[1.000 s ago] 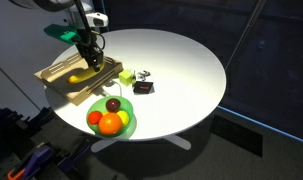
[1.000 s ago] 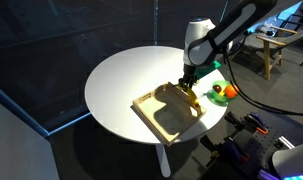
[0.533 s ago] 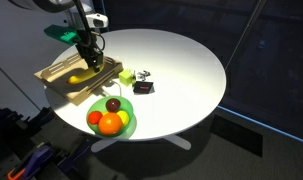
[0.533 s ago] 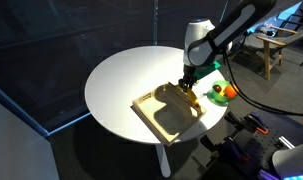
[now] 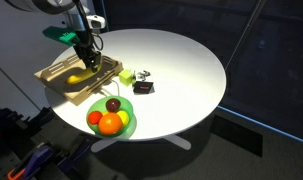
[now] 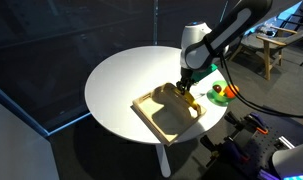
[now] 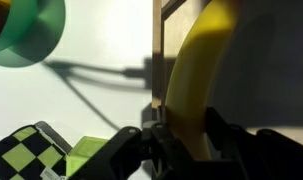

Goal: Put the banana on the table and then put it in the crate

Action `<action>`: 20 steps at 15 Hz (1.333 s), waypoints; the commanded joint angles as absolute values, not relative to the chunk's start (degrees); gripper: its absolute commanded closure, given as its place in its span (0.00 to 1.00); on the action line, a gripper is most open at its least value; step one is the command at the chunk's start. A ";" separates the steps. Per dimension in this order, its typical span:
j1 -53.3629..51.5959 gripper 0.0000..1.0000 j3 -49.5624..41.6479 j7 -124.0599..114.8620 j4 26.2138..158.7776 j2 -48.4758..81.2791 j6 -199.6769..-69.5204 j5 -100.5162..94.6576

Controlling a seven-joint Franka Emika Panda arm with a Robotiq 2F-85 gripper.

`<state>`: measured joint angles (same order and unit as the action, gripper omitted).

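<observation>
Wrist view: banana [image 7: 196, 70] tight between jaws of gripper [image 7: 181, 142].

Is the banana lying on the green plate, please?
No, the banana is over the crate, apart from the plate.

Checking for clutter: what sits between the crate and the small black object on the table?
The yellow-green block, beside the crate, seen in an exterior view.

A crate [image 5: 57, 73] sits at the edge of the worktop [image 5: 181, 60]. A banana [image 5: 82, 78] is held over the crate, along the side nearest a plate [image 5: 130, 120]. A block [image 5: 126, 75] rests on the worktop just beside the crate.
</observation>
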<state>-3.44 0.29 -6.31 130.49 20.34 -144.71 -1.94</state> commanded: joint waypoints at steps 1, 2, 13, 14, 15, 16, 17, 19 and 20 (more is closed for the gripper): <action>-5.13 0.83 -0.44 -7.96 128.39 21.04 -143.33 -4.52; -5.56 0.83 -0.56 -8.32 128.02 21.23 -143.22 -5.13; -7.51 0.83 0.38 -7.30 122.85 26.76 -143.19 -5.53; -7.64 0.83 0.49 -7.23 122.35 27.40 -143.23 -5.36; -7.68 0.83 0.66 -7.09 121.88 28.04 -143.35 -5.05; -7.75 0.83 0.79 -6.95 121.47 28.55 -143.38 -4.89; -7.93 0.83 0.82 -7.16 121.08 29.11 -143.70 -4.87; -8.20 0.83 0.84 -7.59 120.41 29.99 -144.17 -4.77; -8.23 0.83 0.90 -7.75 120.22 30.45 -144.60 -4.56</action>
